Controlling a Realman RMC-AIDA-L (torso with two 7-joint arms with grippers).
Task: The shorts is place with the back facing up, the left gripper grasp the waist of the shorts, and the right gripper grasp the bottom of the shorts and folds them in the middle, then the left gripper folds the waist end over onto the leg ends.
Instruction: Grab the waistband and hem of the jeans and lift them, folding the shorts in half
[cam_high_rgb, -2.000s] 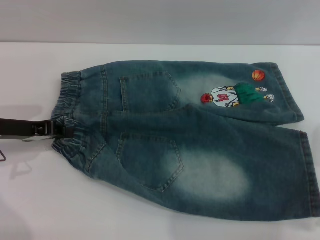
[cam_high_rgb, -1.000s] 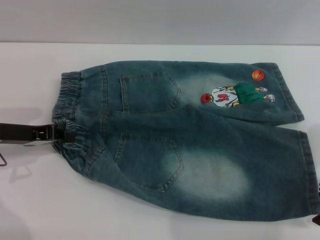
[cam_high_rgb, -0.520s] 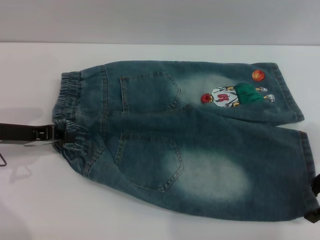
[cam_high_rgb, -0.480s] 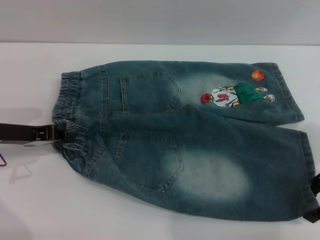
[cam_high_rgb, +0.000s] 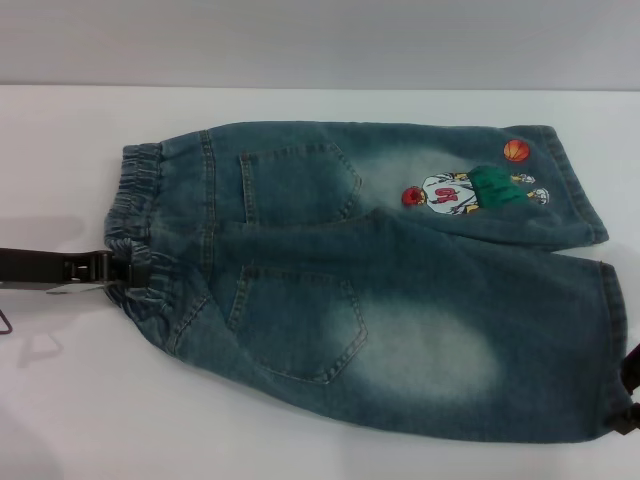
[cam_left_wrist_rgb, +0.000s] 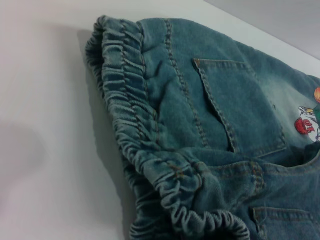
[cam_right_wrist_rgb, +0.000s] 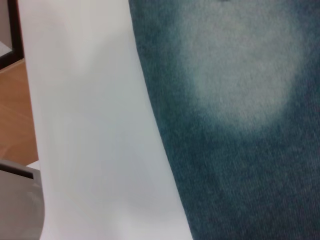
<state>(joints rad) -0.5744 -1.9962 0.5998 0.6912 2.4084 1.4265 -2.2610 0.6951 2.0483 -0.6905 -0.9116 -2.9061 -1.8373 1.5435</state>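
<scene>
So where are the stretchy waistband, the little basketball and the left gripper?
waist (cam_left_wrist_rgb: 131, 130): left wrist view, on the ruffled elastic band.
basketball (cam_high_rgb: 516, 150): head view, on the orange embroidered ball.
left gripper (cam_high_rgb: 118, 270): head view, at its tips by the waist.

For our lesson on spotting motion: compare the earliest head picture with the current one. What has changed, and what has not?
The right hand, absent two seconds ago, has come in at the leg hem of the faded blue-green denim shorts, at the head view's lower right edge. The left hand stays at the ruffled elastic waist; the shorts lie flat as before.
</scene>
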